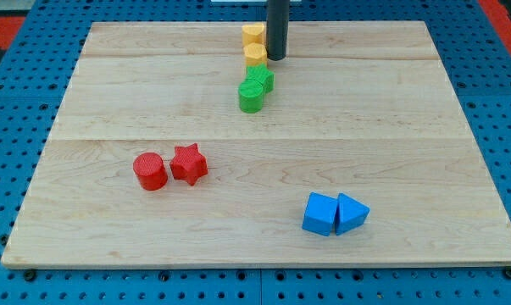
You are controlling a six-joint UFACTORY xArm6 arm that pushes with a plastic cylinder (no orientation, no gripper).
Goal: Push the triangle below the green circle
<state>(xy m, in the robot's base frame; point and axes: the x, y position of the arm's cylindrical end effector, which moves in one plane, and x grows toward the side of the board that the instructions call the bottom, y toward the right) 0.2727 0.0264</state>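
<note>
The blue triangle (352, 212) lies near the view's bottom right, touching a blue cube (320, 213) on its left. The green circle (250, 97) stands in the upper middle, touching a green star (259, 80) just above and to its right. My tip (276, 58) is at the view's top middle, right beside the lower yellow block (255, 57) and just above the green star. It is far from the blue triangle.
A second yellow block (253, 36) sits above the first one. A red circle (150, 170) and a red star (188, 163) stand close together at the left. The wooden board (111, 102) lies on a blue pegboard.
</note>
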